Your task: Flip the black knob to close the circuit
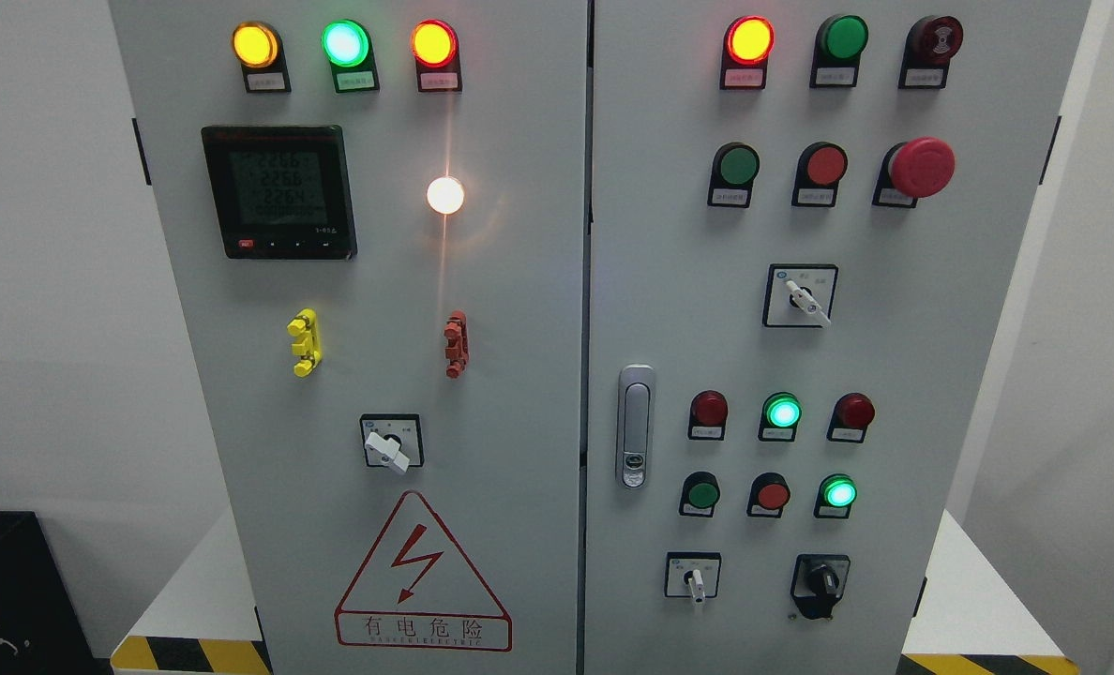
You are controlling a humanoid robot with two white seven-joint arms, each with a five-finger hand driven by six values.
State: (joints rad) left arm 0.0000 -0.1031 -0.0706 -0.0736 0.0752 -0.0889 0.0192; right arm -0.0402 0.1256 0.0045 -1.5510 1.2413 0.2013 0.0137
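A black rotary knob (821,584) sits at the lower right of the right door of a grey electrical cabinet (557,281). Its handle points roughly straight up and down. To its left is a small white selector switch (695,579). Neither of my hands shows in the head view.
The right door carries lit and unlit indicator lamps, a red mushroom stop button (921,167), a white selector (805,300) and a door latch (635,427). The left door has a digital meter (278,191), lamps, a white selector (390,447) and a red warning triangle (421,577).
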